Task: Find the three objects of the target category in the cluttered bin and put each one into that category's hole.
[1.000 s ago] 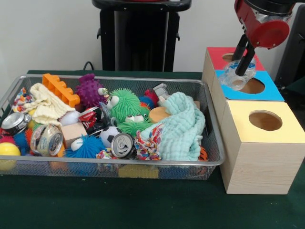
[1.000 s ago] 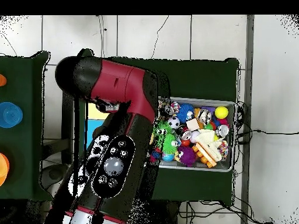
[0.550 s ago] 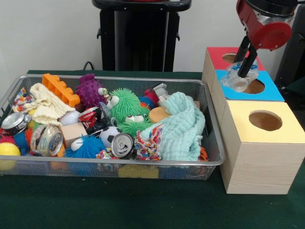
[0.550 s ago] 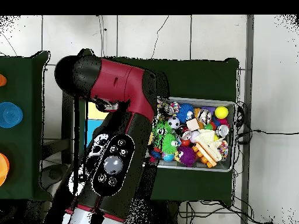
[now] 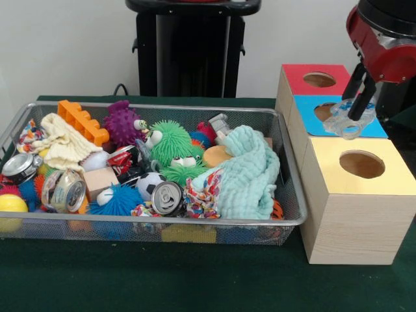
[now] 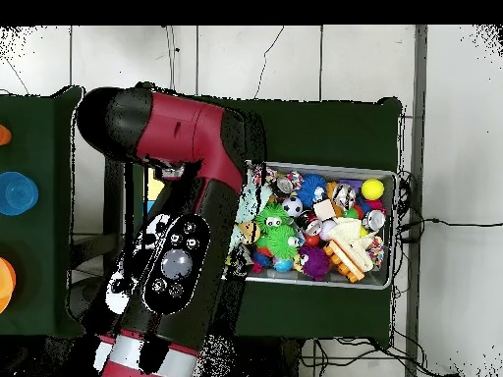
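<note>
Front view: black two-fingered gripper [image 5: 359, 107] closed on a crumpled clear plastic bottle [image 5: 347, 121].
Bottle is held above the right part of the blue-topped wooden box [image 5: 312, 121], near the yellow-topped wooden box [image 5: 354, 198]. Silver wire-mesh bin [image 5: 286, 195] is filled with toys, crushed cans and a mint-green cloth [image 5: 248, 175]. Overhead view: gripper is hidden by the arm.

A clear crumpled plastic bottle [image 5: 345, 120] hangs tilted above the blue box [image 5: 364, 127], just right of its hole [image 5: 327, 112] (the mouth end points down toward the yellow box [image 5: 356, 198]).
</note>
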You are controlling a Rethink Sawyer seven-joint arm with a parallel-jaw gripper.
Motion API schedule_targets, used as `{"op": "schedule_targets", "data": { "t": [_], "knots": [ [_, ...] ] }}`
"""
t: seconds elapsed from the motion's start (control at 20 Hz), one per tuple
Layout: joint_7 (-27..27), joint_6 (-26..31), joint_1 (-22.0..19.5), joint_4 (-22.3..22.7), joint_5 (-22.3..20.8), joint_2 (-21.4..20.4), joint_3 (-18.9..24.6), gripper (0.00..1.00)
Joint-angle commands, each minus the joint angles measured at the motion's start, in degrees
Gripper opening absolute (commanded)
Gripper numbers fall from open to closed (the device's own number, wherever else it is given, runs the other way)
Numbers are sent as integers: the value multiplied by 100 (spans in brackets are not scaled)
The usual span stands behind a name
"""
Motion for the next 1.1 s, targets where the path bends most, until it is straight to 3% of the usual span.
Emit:
{"op": "schedule_targets", "data": {
  "t": [0.05,0.25,0.5,1.1],
  "knots": [
    [1736,281,14,100,162,186,230,0],
    [1624,466,102,354,189,-89,254,0],
    [1327,723,231,1048,106,-773,156,0],
    [375,-122,270,2508,-364,-1431,107,0]
  ]
}}
